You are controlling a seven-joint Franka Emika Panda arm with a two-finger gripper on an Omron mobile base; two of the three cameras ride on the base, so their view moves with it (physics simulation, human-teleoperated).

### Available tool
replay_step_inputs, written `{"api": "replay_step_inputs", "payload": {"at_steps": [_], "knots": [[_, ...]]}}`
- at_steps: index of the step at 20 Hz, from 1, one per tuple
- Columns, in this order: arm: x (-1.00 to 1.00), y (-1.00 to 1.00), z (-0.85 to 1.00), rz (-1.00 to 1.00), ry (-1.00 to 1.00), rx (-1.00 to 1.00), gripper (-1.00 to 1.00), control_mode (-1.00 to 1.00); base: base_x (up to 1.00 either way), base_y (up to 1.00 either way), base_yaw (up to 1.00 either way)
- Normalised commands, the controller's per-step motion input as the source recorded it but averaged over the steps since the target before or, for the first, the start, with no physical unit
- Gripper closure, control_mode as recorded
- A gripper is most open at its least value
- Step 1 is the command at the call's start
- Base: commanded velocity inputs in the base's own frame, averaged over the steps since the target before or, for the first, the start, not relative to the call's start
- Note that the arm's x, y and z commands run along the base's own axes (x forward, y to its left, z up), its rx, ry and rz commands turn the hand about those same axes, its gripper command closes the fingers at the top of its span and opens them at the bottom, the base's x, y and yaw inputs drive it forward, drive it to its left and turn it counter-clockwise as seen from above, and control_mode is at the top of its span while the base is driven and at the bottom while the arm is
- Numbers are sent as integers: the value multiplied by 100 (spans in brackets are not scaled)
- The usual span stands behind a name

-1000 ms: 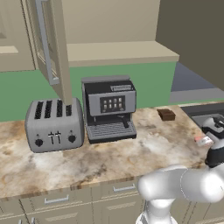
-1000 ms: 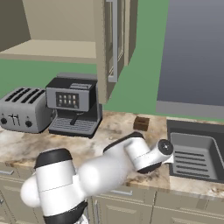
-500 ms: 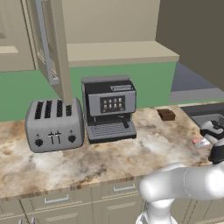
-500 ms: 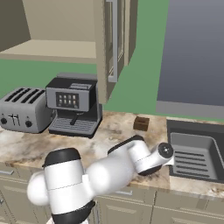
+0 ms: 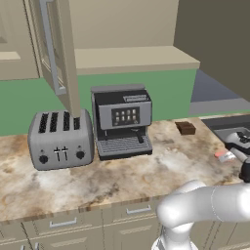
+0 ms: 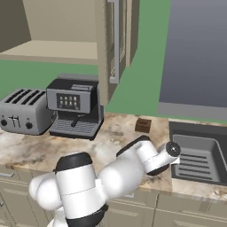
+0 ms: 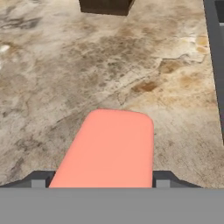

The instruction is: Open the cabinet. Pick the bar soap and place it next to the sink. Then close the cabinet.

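Note:
The bar soap (image 7: pixel 108 148), a salmon-pink bar, lies between my finger tips and reaches from one to the other. My gripper (image 7: pixel 100 183) is shut on it, low over the marbled counter (image 7: pixel 65 78). In the left base view the soap (image 5: pixel 220 155) shows as a pink sliver beside the gripper (image 5: pixel 229 155), just left of the sink (image 5: pixel 225 121). The sink's dark rim (image 7: pixel 214 65) runs along the right of the hand view, and the white hand hides the gripper in the right base view. The cabinet (image 5: pixel 54 53) stands open, its door (image 6: pixel 114 44) swung outward.
A small dark brown block (image 5: pixel 185 128) (image 6: pixel 143 125) (image 7: pixel 105 6) sits on the counter ahead of the soap. A coffee machine (image 5: pixel 121 121) and a toaster (image 5: pixel 60 139) stand further left, under the open cabinet door. Drawers (image 5: pixel 63 223) run below the counter edge.
The arm's elbow has shifted a little; the hand stays by the sink's left rim with the soap still in its grip. The cabinet door has not moved.

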Motion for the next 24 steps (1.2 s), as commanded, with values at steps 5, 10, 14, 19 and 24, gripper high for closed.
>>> {"api": "replay_step_inputs", "payload": {"at_steps": [5, 10, 14, 19, 24], "knots": [[0, 0, 0, -2, 0, 0, -100, -100, 0, 0, 0], [0, 0, 0, 0, 0, 0, -100, -100, 0, 0, 0], [0, 0, 0, 0, 0, 0, -100, -100, 0, 0, 0], [-1, 0, 0, 0, 0, 0, -100, -100, 0, 0, 0], [-6, 0, 0, 0, 0, 0, -100, -100, 0, 0, 0]]}}
